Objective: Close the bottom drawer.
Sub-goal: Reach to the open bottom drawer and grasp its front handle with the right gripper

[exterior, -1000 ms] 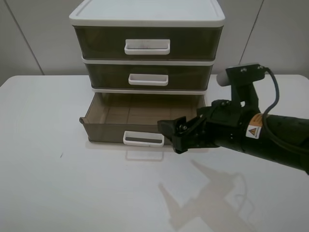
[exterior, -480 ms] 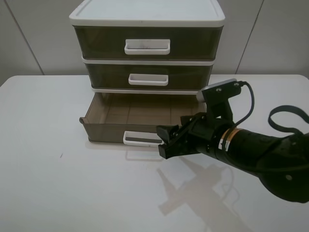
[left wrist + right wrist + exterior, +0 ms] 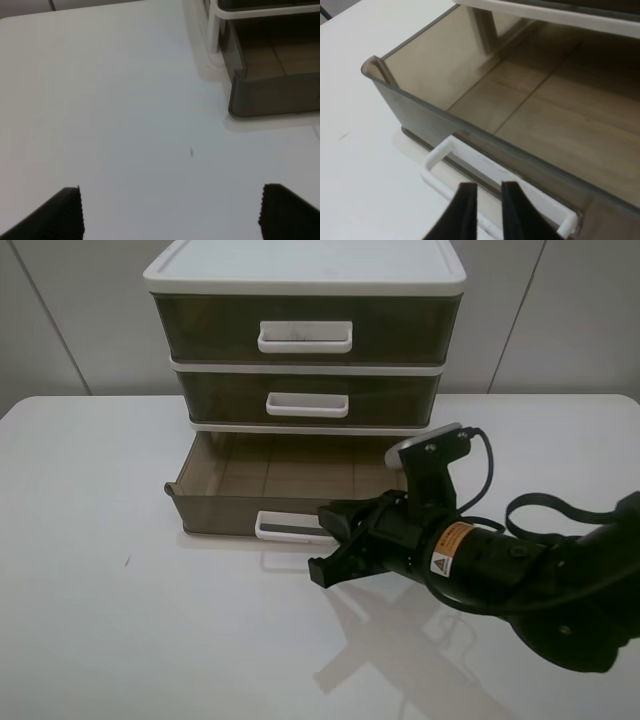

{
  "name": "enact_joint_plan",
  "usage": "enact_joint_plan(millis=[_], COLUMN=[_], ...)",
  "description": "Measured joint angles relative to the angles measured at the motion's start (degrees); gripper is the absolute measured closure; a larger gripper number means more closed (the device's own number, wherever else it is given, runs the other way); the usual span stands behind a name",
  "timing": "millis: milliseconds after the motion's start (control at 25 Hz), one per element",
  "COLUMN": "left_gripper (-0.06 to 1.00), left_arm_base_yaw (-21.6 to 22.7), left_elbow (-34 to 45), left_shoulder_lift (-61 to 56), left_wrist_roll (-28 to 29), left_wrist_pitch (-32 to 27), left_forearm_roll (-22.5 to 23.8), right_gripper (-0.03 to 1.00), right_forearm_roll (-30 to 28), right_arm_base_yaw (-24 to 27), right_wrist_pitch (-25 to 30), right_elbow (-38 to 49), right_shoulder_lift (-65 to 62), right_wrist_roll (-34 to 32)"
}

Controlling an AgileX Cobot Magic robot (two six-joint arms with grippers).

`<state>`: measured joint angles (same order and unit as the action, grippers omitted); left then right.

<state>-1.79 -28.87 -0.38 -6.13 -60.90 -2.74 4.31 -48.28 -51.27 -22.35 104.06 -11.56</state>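
Note:
The bottom drawer [image 3: 280,480] is pulled out of the white-framed cabinet [image 3: 300,268]; it is smoky brown with a gridded floor and nothing shows in it. Its white loop handle [image 3: 285,528] faces the front. My right gripper [image 3: 327,544] is just in front of the handle's right end, low over the table, fingers nearly together and holding nothing. In the right wrist view the drawer [image 3: 560,115] and handle [image 3: 465,162] lie just beyond the fingertips [image 3: 465,210]. My left gripper [image 3: 175,215] is open over bare table, with the drawer's corner [image 3: 275,92] farther off. It does not show in the exterior view.
The middle drawer [image 3: 220,398] and the taller top drawer [image 3: 200,328] are pushed in. The cabinet stands at the back middle of the white table [image 3: 110,570]. The right arm's black body and cable [image 3: 520,560] lie across the right side.
My right arm has come down and swung left, bringing the gripper from above the drawer's front right to just in front of the handle. The drawer has not moved.

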Motion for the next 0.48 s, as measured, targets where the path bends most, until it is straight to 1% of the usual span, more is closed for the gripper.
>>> enact_joint_plan(millis=[120, 200, 240, 360, 480], left_gripper=[0.23, 0.23, 0.23, 0.23, 0.23], left_arm_base_yaw=[0.0, 0.0, 0.0, 0.0, 0.0], left_elbow=[0.0, 0.0, 0.0, 0.0, 0.0], left_shoulder_lift=[0.0, 0.0, 0.0, 0.0, 0.0], left_wrist_roll=[0.0, 0.0, 0.0, 0.0, 0.0], left_wrist_pitch=[0.0, 0.0, 0.0, 0.0, 0.0], left_forearm_roll=[0.0, 0.0, 0.0, 0.0, 0.0], right_gripper=[0.95, 0.95, 0.95, 0.95, 0.95], right_forearm_roll=[-0.29, -0.66, -1.01, -2.93, -5.13], right_arm_base_yaw=[0.0, 0.0, 0.0, 0.0, 0.0], right_wrist_pitch=[-4.63, -8.3, -9.16, -9.32, -8.26], right_elbow=[-0.05, -0.11, -0.5, -2.47, -4.41], right_shoulder_lift=[3.4, 4.98, 5.48, 6.95, 8.14], right_wrist_roll=[-3.38, -4.67, -4.86, -5.05, -6.1])
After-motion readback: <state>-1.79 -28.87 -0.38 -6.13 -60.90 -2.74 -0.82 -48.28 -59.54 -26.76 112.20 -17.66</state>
